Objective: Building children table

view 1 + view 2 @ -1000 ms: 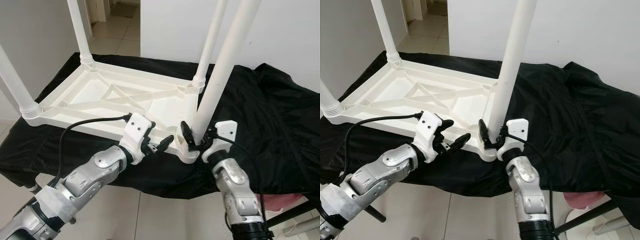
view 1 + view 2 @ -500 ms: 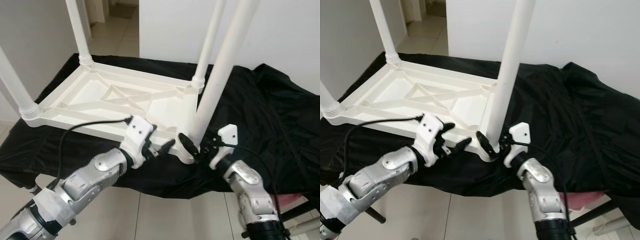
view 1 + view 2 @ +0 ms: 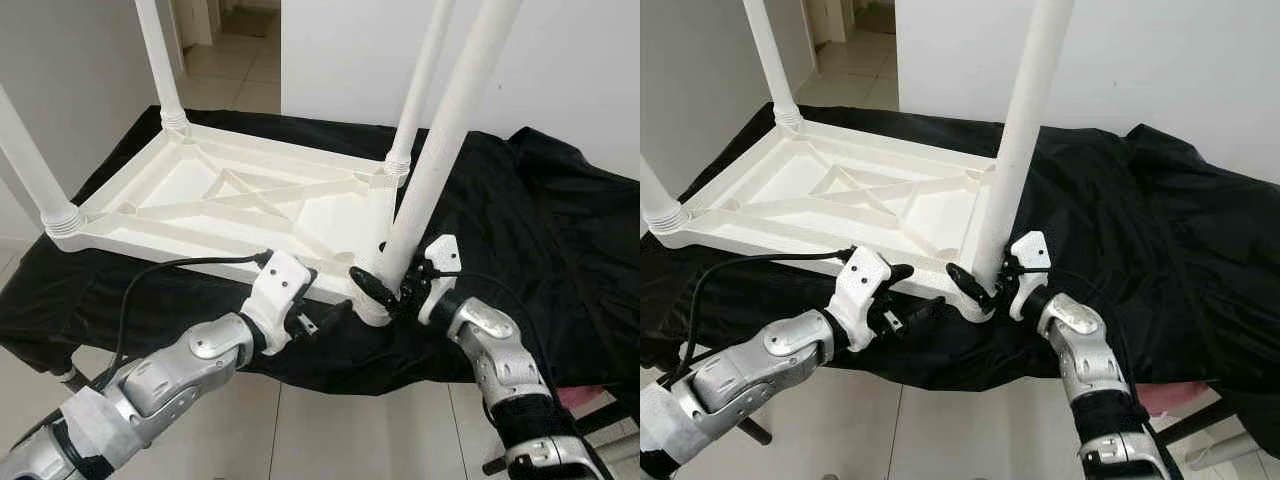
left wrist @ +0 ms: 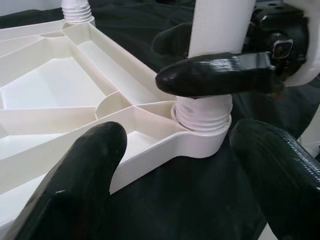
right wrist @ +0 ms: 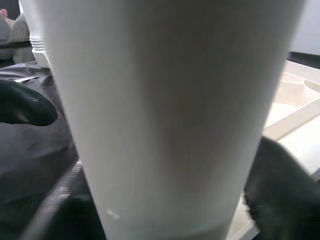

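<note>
A white children's table (image 3: 230,200) lies upside down on a worktop (image 3: 560,220) draped in black cloth (image 3: 540,250). The right claw (image 3: 392,290) grips the near leg (image 3: 430,180) at its socket, having moved back in since a moment ago. The left claw (image 4: 190,165) hovers wide beside that corner. No writing shows.

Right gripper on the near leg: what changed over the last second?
The right gripper swung round the base of the near leg, its wrist turning, and still clamps it just above the corner socket. The left gripper dropped slightly, staying open at the table's near edge. Table, other legs and black cloth unchanged.
</note>
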`<state>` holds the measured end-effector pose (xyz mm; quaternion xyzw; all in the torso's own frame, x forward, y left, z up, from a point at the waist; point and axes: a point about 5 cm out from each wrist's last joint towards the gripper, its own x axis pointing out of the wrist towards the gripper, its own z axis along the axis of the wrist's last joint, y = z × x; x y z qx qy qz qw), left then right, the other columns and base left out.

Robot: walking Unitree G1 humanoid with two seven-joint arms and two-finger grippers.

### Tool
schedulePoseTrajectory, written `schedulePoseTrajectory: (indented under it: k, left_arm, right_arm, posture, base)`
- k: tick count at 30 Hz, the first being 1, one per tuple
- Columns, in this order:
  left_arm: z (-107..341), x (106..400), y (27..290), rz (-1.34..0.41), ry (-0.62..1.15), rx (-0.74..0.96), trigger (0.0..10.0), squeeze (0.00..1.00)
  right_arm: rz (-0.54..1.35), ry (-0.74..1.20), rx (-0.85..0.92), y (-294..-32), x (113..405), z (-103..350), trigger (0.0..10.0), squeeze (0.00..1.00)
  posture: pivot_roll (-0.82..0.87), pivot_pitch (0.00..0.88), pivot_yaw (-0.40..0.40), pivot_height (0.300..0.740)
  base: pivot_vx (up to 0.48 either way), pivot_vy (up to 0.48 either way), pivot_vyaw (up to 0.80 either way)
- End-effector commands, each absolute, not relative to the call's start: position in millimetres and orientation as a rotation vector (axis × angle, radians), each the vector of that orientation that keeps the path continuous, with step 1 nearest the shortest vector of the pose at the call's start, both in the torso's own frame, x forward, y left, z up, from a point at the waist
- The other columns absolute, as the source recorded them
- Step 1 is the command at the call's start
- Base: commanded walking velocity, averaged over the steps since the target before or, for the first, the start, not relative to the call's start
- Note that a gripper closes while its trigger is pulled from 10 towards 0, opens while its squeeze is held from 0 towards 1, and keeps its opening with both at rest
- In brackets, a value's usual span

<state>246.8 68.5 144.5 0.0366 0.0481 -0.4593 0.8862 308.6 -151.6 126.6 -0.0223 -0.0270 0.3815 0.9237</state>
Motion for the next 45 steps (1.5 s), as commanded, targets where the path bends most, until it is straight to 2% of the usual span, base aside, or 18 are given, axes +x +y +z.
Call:
schedulePoseTrajectory:
  k: [1, 12, 13, 17, 22, 24, 26, 29, 30, 31, 33, 36, 43, 44, 45]
  left_arm:
    - [142, 222, 61, -1.442, 0.141, 0.077, 10.0, 0.0]
    - [141, 224, 60, -1.436, 0.142, 0.083, 10.0, 0.0]
    - [141, 225, 60, -1.434, 0.141, 0.082, 10.0, 0.0]
    - [141, 226, 61, -1.432, 0.14, 0.081, 10.0, 0.0]
    - [143, 229, 61, -1.42, 0.13, 0.083, 10.0, 0.0]
    - [143, 229, 61, -1.42, 0.13, 0.083, 10.0, 0.0]
    - [144, 230, 63, -1.412, 0.128, 0.089, 10.0, 0.0]
    - [144, 230, 63, -1.412, 0.128, 0.089, 10.0, 0.0]
    - [145, 231, 65, -1.398, 0.125, 0.096, 10.0, 0.0]
    - [145, 231, 65, -1.398, 0.125, 0.096, 10.0, 0.0]
    - [145, 232, 67, -1.383, 0.121, 0.096, 10.0, 0.0]
    - [145, 232, 67, -1.379, 0.12, 0.095, 10.0, 0.0]
    - [145, 232, 68, -1.385, 0.124, 0.103, 10.0, 0.0]
    - [146, 234, 68, -1.38, 0.122, 0.103, 10.0, 0.0]
    - [146, 234, 68, -1.38, 0.122, 0.103, 10.0, 0.0]
  right_arm:
    - [0.793, -0.048, -0.055, -156, 311, 124, 0.0, 0.0]
    - [0.766, -0.05, -0.027, -165, 308, 119, 0.0, 0.0]
    - [0.747, -0.058, -0.014, -164, 304, 119, 10.0, 0.0]
    - [0.727, -0.062, -0.001, -162, 302, 119, 10.0, 0.0]
    - [0.551, -0.064, -0.015, -152, 296, 122, 10.0, 0.0]
    - [0.551, -0.064, -0.015, -152, 296, 122, 10.0, 0.0]
    - [0.377, -0.055, 0.032, -142, 289, 118, 10.0, 0.0]
    - [0.377, -0.055, 0.032, -142, 289, 118, 10.0, 0.0]
    - [0.179, -0.041, 0.074, -134, 281, 112, 10.0, 0.0]
    - [0.179, -0.041, 0.074, -134, 281, 112, 10.0, 0.0]
    - [0.06, -0.036, 0.113, -130, 277, 111, 10.0, 0.0]
    - [0.034, -0.037, 0.126, -128, 276, 112, 10.0, 0.0]
    - [0.114, -0.09, 0.108, -125, 280, 124, 10.0, 0.0]
    - [0.149, -0.107, 0.103, -126, 278, 126, 10.0, 1.0]
    - [0.149, -0.107, 0.103, -126, 278, 126, 10.0, 1.0]
  posture:
    - [-0.01, 0.0, -0.049, 0.74]
    - [-0.03, 0.0, -0.048, 0.74]
    - [-0.03, 0.0, -0.047, 0.74]
    - [-0.03, 0.0, -0.048, 0.74]
    - [-0.03, 0.0, -0.055, 0.74]
    - [-0.03, 0.0, -0.055, 0.74]
    - [-0.02, 0.0, -0.063, 0.74]
    - [-0.02, 0.0, -0.063, 0.74]
    - [0.0, 0.0, -0.074, 0.74]
    - [0.0, 0.0, -0.074, 0.74]
    - [0.0, 0.0, -0.076, 0.74]
    - [0.0, 0.0, -0.076, 0.74]
    - [0.0, 0.0, -0.076, 0.74]
    - [0.0, 0.0, -0.074, 0.74]
    - [0.0, 0.0, -0.074, 0.74]
  base:
    - [0.0, 0.0, 0.0]
    - [0.0, 0.0, 0.0]
    - [0.0, 0.0, 0.0]
    - [0.0, 0.0, 0.0]
    - [0.0, 0.0, 0.0]
    - [0.0, 0.0, 0.0]
    - [0.0, 0.0, 0.0]
    - [0.0, 0.0, 0.0]
    - [0.0, 0.0, 0.0]
    - [0.0, 0.0, 0.0]
    - [0.0, 0.0, 0.0]
    - [0.0, 0.0, 0.0]
    - [0.0, 0.0, 0.0]
    - [0.0, 0.0, 0.0]
    - [0.0, 0.0, 0.0]
